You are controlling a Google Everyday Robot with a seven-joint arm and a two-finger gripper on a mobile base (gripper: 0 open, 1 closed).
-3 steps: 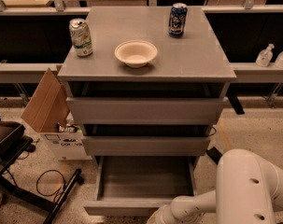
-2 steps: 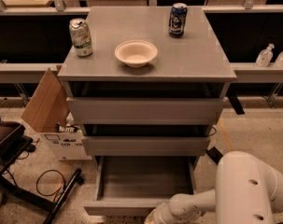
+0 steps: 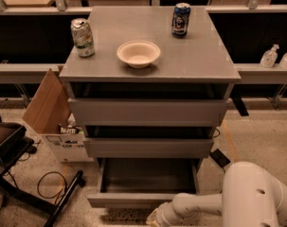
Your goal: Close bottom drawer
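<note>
The bottom drawer (image 3: 142, 200) of the grey cabinet (image 3: 147, 111) stands pulled out, its empty grey box showing from above. The middle and top drawer fronts sit further in. My white arm (image 3: 204, 203) reaches in from the lower right. My gripper (image 3: 156, 218) is at the picture's bottom edge, just in front of and below the bottom drawer's front, mostly cut off.
On the cabinet top stand a green-white can (image 3: 82, 37), a white bowl (image 3: 138, 54) and a dark blue can (image 3: 181, 20). An open cardboard box (image 3: 53, 115) sits left of the cabinet, with a black chair base (image 3: 20, 174) and cable. Bottles (image 3: 270, 56) stand on the right ledge.
The bottom drawer's front has moved a little way in towards the cabinet. My arm's end has shifted slightly left along the drawer front.
</note>
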